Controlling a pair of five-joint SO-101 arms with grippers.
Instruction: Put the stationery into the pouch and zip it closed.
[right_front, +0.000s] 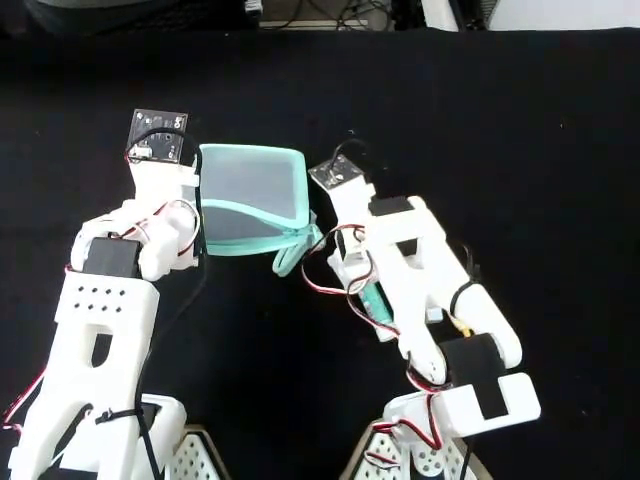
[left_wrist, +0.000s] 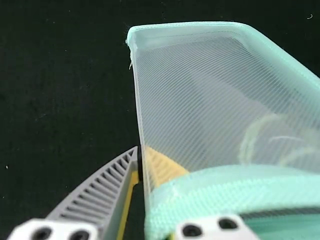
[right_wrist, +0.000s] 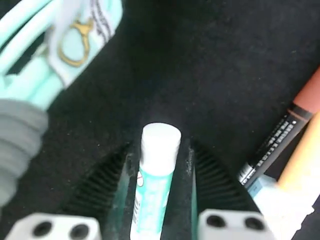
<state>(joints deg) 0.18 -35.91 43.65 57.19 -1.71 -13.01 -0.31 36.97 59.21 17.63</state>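
Note:
The mint mesh pouch lies on the black table between the two arms, its zip edge and strap toward the near side. My left gripper sits at the pouch's left edge, shut on the mesh wall; one grey finger is outside and a yellowish one shows through the mesh. My right gripper is just right of the strap, part open around a teal tube with a white cap. The gold clasp of the zip pull lies close ahead of that tube.
An orange marker and a black pen lie on the table beside the right gripper. A yellow tip peeks out by the right arm. Black cloth covers the table, with room behind the pouch and at the right.

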